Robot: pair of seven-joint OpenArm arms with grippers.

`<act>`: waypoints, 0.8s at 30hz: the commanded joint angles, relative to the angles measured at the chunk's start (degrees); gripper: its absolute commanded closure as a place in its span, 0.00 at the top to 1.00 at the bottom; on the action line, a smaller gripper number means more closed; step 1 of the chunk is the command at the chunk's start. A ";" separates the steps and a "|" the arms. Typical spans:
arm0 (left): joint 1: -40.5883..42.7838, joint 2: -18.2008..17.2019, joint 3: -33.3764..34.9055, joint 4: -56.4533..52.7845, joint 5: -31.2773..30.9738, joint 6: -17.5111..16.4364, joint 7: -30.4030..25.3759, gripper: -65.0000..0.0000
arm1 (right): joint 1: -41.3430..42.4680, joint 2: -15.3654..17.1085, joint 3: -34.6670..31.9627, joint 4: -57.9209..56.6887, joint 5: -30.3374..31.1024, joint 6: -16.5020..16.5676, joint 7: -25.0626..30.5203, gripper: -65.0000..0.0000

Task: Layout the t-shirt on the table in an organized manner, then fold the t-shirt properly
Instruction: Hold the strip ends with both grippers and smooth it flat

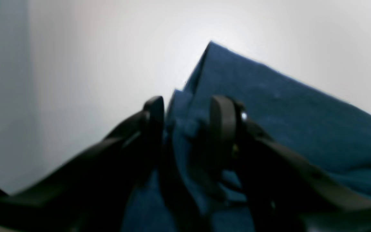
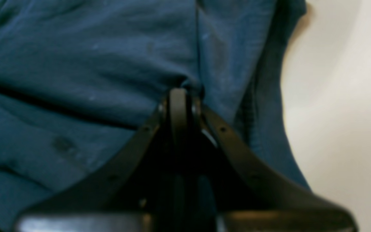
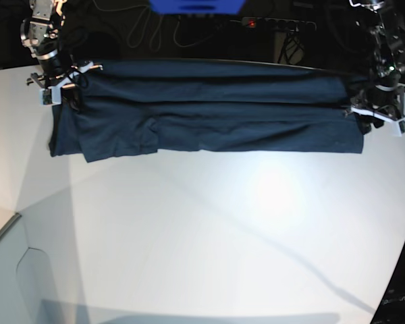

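White, glossy table (image 1: pixel 76 64) fills the background of the left wrist view, with a corner of the dark navy t-shirt (image 1: pixel 285 112) lying on it. The left gripper (image 1: pixel 187 112) is seen with its jaws parted, cloth sitting in the gap between them; whether that cloth is pinched or merely lying loose there cannot be told. A layered edge is shown at the corner, so more than one thickness is stacked there.

Pale table (image 2: pixel 343 112) is seen beside the t-shirt (image 2: pixel 92 64) in the right wrist view. The right gripper (image 2: pixel 179 96) is closed, its jaws pressed together on a gathered pucker of the fabric, from which creases radiate. Such puckering is judged to mark a soft, light cloth that offers no stiffness and will sag wherever it is not supported.

Dark clutter and cables are seen behind the table (image 3: pixel 202 236) in the base view. The t-shirt (image 3: pixel 209 115) is stretched as a long band along the table's far edge, folded lengthwise into overlapping layers. The right gripper (image 3: pixel 54 84) is set at one end of the band, the left gripper (image 3: pixel 381 111) at the other end. The cloth is judged likely to slide easily on the glossy table. Hold is best taken at the end corners, through all layers at once, so that no layer slips out of the fold.
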 commanded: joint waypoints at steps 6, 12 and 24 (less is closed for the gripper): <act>-0.07 -0.98 -0.42 1.17 -0.38 0.04 -1.17 0.36 | -0.55 0.51 0.10 0.88 -1.00 0.34 -2.17 0.00; -0.07 -0.98 -0.42 1.17 -0.46 0.04 -1.17 0.36 | -1.61 0.25 0.28 4.05 -1.00 0.34 -2.17 0.20; -0.07 -0.80 -0.42 1.08 -0.46 -0.05 -1.17 0.36 | -0.82 -3.97 2.12 16.97 -0.73 0.34 -2.17 0.43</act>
